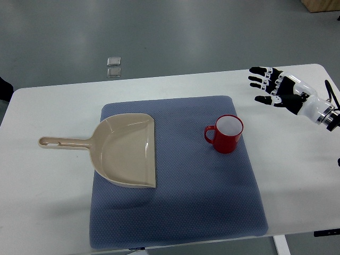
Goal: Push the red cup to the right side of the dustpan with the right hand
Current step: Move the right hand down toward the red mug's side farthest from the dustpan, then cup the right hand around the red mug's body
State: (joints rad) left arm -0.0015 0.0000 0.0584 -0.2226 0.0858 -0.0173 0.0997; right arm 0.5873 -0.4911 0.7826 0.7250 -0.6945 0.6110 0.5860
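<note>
Red cup (227, 134) stands upright on blue mat (175, 212), right half, handle pointing left, well apart from everything. Going left to right: beige dustpan (127, 151) lies flat on mat's left part, its handle sticking left onto white table (48, 202), open edge facing the cup. Cup right of it, gap between. Right hand (270, 85) far right over bare table, fingers spread, holding nothing, probably hovering; contact with table unclear. Not touching cup.
</note>
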